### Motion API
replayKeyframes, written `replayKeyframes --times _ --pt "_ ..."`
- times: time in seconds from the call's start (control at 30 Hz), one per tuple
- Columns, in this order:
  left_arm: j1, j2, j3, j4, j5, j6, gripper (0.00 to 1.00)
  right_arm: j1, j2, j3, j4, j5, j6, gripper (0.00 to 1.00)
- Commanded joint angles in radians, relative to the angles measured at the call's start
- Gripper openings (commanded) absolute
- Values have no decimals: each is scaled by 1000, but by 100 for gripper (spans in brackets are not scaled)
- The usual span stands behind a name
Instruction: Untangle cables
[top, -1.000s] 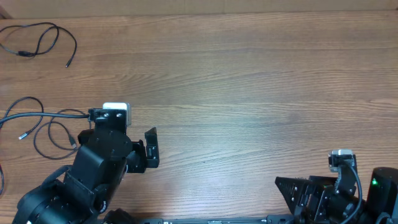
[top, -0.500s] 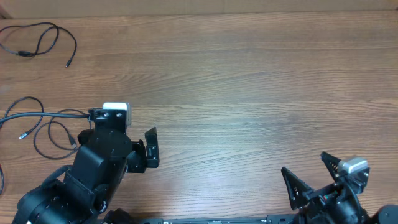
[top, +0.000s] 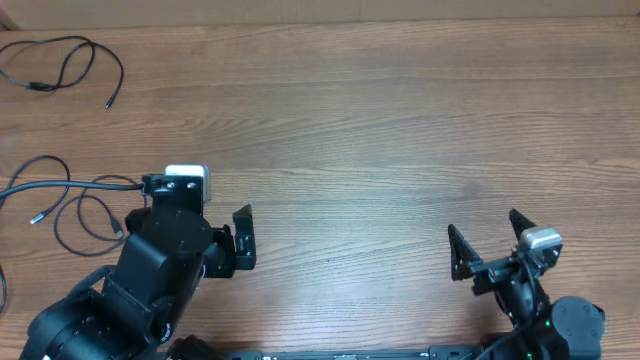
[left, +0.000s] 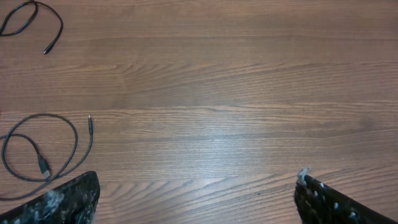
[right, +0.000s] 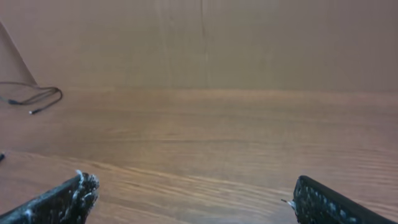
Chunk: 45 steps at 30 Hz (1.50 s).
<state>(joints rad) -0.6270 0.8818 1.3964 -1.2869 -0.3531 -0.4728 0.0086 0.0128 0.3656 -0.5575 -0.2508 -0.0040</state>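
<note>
The left pincer (left: 198, 182) is seen spread wide. Its fingers (left: 59, 200) stand at the bottom corners of the left wrist view, with only bare counter (left: 217, 93) between them, and nothing is held. From overhead, one finger is seen jutting from the right side of the left arm (top: 150, 270), which is set low at the counter's near left.

The right pincer (top: 487, 243) is likewise held apart and empty, its fingers forming a broad V at the near right edge of the overhead view. In the right wrist view its tips are seen at the lower corners, with bare wood between them.

The cables (top: 60, 190) are found on the left side of the counter, apart from both pincers, in two groups that do not touch. The near cable (top: 80, 200) is laid just left of the left arm as a loose loop with small plug ends, and a longer strand arches toward the left edge. One strand is seen running up to the arm's wrist. Whether it touches there, and whether this group is one cord or two, cannot be told for sure. In the left wrist view the loop is seen at lower left, just beside the left finger.

The far cable (top: 60, 62) is laid in the far left corner, bent into open curves. In the right wrist view it is seen as a thin dark line at far left, before a tan wall (right: 249, 37).
</note>
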Motion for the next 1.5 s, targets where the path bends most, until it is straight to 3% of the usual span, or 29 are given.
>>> replayKeyframes --times 0.0,0.2,0.9,1.0,1.47 --pt "0 0 -1 3 -16 -13 100 5 -10 -103 131 11 -3 100" --pt "0 0 -1 3 -16 -13 100 5 -10 -358 517 15 108 100" --pt "0 0 -1 3 -16 -13 100 3 -10 -357 483 97 104 100" --pt "0 0 -1 3 -16 -13 100 3 -10 -357 483 79 -55 100" --pt "0 0 -1 3 -16 -13 99 3 -10 -357 483 93 -72 100"
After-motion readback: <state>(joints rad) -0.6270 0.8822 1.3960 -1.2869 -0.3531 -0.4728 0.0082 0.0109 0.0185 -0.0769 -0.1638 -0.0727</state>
